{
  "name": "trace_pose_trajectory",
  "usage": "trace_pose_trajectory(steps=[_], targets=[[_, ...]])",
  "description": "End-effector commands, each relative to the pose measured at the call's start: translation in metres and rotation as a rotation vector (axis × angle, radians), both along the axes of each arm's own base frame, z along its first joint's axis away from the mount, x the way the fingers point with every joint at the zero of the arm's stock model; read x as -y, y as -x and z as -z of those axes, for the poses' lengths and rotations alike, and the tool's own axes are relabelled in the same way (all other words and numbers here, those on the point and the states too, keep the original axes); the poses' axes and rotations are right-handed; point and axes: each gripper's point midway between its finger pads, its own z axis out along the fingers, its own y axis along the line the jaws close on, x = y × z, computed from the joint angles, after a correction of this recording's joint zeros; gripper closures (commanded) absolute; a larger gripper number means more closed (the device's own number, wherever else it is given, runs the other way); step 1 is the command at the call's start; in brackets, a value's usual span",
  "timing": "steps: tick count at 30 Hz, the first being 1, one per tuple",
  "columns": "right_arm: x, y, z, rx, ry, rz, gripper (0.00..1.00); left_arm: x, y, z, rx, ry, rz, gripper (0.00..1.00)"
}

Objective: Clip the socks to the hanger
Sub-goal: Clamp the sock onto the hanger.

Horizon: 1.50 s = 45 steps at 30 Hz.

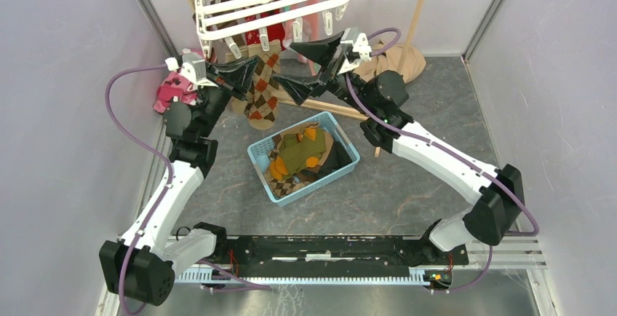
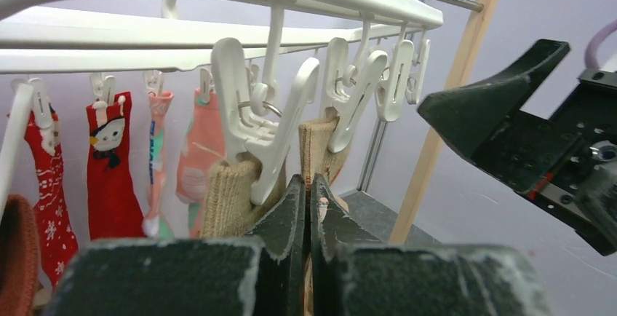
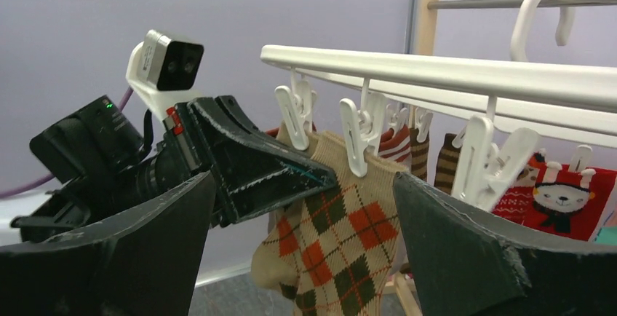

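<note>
2 argyle socks (image 3: 327, 243) clipped on hanger (image 3: 436, 72), left gripper (image 2: 307, 192) pinched shut on one cuff; right gripper (image 1: 289, 65) wide open, empty.

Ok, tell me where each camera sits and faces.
Top external: above and behind the arms, looking down; both arms show, bases at the bottom, reaching past the basket to the hanger.
Left wrist: on the left arm, looking up under the hanger's clips; its own left gripper shows, shut on an argyle sock.
Right wrist: on the right arm, looking across at the left arm; its own right gripper shows, open.
Shared: both wrist views show the argyle socks clipped up and the other arm's gripper.
</note>
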Motion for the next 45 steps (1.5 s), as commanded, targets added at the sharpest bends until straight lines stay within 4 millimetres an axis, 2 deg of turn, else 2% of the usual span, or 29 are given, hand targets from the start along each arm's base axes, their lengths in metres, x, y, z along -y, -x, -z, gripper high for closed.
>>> trace_pose_trajectory(steps=[1, 7, 13, 15, 17, 22, 25, 28, 32, 35, 38, 42, 45], targets=[[0.019, 0.024, -0.012, 0.061, 0.023, 0.010, 0.02, -0.010, 0.010, -0.026, 0.055, 0.014, -0.040, 0.98], [0.033, 0.040, 0.007, 0.065, 0.105, 0.020, 0.02, -0.018, 0.010, -0.026, 0.029, 0.024, -0.082, 0.98], [0.055, 0.048, 0.047, 0.020, 0.214, 0.082, 0.02, -0.029, 0.011, -0.025, -0.015, 0.042, -0.135, 0.92], [0.062, 0.049, 0.063, -0.003, 0.252, 0.107, 0.02, -0.034, 0.011, -0.023, -0.034, 0.053, -0.164, 0.80], [0.070, 0.050, 0.082, -0.024, 0.292, 0.136, 0.02, -0.042, 0.013, -0.022, -0.061, 0.065, -0.199, 0.64], [0.089, 0.053, 0.112, -0.048, 0.365, 0.193, 0.02, -0.053, 0.030, -0.023, -0.104, 0.070, -0.235, 0.35], [0.095, 0.052, 0.125, -0.063, 0.400, 0.220, 0.02, -0.056, 0.043, -0.021, -0.139, 0.059, -0.241, 0.29], [0.101, 0.051, 0.136, -0.082, 0.427, 0.241, 0.02, -0.062, 0.059, -0.015, -0.189, 0.048, -0.249, 0.17], [0.106, 0.048, 0.155, -0.141, 0.468, 0.267, 0.02, -0.065, 0.085, 0.006, -0.289, 0.029, -0.234, 0.01], [0.114, 0.036, 0.178, -0.265, 0.485, 0.335, 0.02, -0.053, 0.104, 0.026, -0.354, 0.031, -0.142, 0.00], [0.119, 0.027, 0.204, -0.390, 0.535, 0.387, 0.02, -0.036, 0.117, 0.056, -0.437, 0.048, -0.022, 0.00], [0.116, 0.026, 0.230, -0.472, 0.582, 0.378, 0.02, -0.017, 0.122, 0.103, -0.578, 0.113, 0.104, 0.00], [0.111, 0.025, 0.251, -0.521, 0.604, 0.360, 0.02, -0.016, 0.118, 0.139, -0.672, 0.168, 0.100, 0.05]])
